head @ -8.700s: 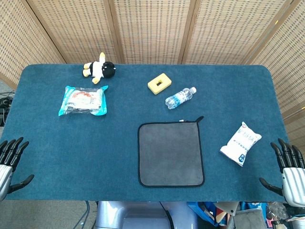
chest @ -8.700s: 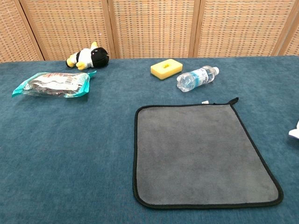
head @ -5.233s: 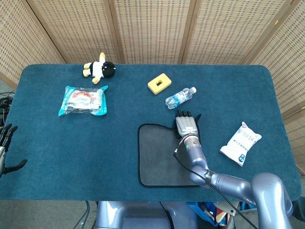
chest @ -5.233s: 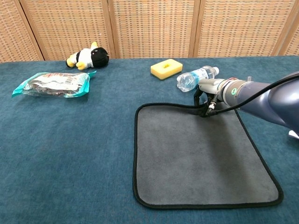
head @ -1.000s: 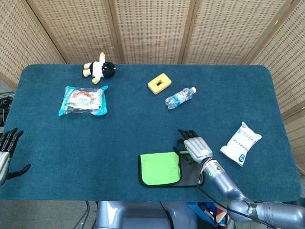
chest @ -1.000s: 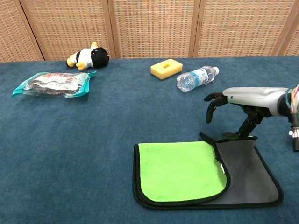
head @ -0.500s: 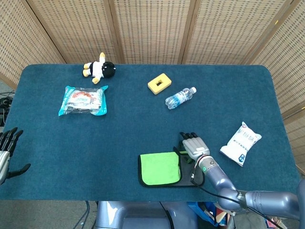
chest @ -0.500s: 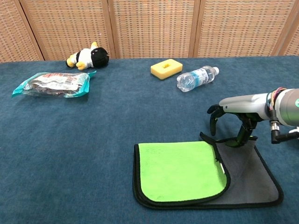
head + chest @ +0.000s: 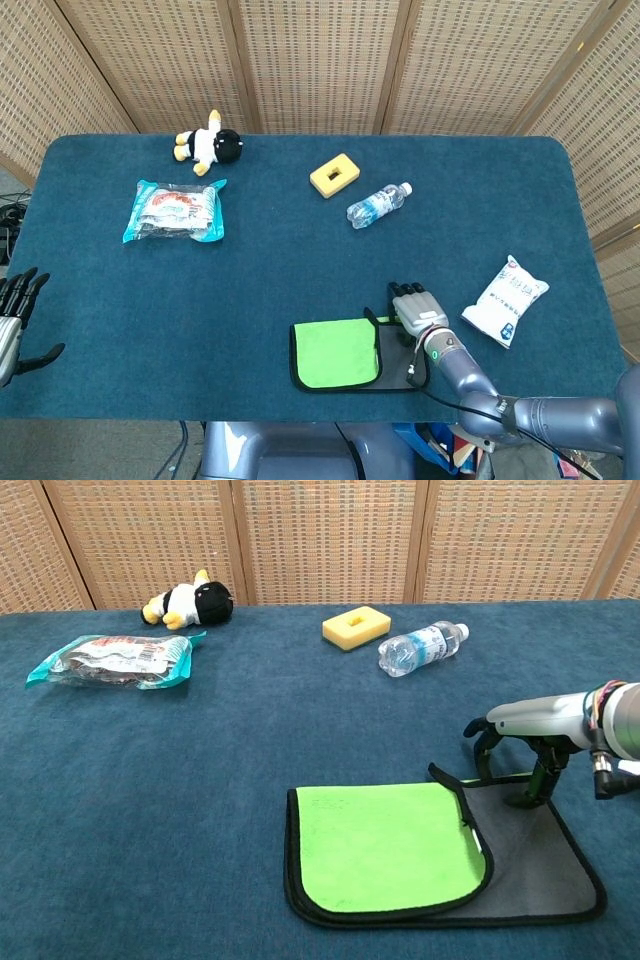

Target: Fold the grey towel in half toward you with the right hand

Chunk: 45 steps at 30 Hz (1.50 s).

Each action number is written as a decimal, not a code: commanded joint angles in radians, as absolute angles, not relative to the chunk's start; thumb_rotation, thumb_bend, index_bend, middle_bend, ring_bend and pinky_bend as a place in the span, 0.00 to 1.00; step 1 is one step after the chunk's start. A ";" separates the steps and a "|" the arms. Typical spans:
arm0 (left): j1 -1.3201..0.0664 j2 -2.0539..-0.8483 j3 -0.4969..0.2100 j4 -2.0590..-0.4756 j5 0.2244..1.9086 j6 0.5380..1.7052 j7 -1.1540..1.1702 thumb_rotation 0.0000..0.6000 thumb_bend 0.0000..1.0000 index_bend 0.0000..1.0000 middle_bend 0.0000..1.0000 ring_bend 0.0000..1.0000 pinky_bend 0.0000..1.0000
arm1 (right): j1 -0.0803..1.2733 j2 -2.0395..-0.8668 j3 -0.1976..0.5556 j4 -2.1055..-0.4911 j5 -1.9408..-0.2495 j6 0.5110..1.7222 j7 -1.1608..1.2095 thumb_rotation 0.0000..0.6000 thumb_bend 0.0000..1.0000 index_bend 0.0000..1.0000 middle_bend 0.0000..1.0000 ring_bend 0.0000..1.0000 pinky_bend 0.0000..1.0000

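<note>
One towel, one bottle, one yellow sponge, one plush toy, one teal packet and one white packet lie on the table. The towel lies folded, green side up, with a grey strip bare at its right end. The right hand stands over the far corner of that grey strip, fingers curled downward, tips at the towel's edge; whether it grips the cloth I cannot tell. The left hand hangs spread and empty, well apart from the towel. The bottle's contents cannot be made out.
</note>
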<state>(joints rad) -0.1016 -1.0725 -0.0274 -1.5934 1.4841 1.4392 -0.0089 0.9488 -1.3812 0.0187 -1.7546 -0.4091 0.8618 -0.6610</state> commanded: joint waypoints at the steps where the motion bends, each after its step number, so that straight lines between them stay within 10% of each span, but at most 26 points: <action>1: -0.102 -1.073 -0.028 -1.594 1.484 1.439 -0.009 1.00 0.21 0.00 0.00 0.00 0.00 | 0.950 -1.386 0.010 -1.749 -0.408 0.862 -0.659 1.00 0.45 0.49 0.00 0.00 0.00; 45: -0.101 -1.079 -0.019 -1.602 1.498 1.443 0.013 1.00 0.21 0.00 0.00 0.00 0.00 | 0.621 -1.296 -0.134 -1.608 -1.294 0.925 -0.116 1.00 0.45 0.67 0.00 0.00 0.00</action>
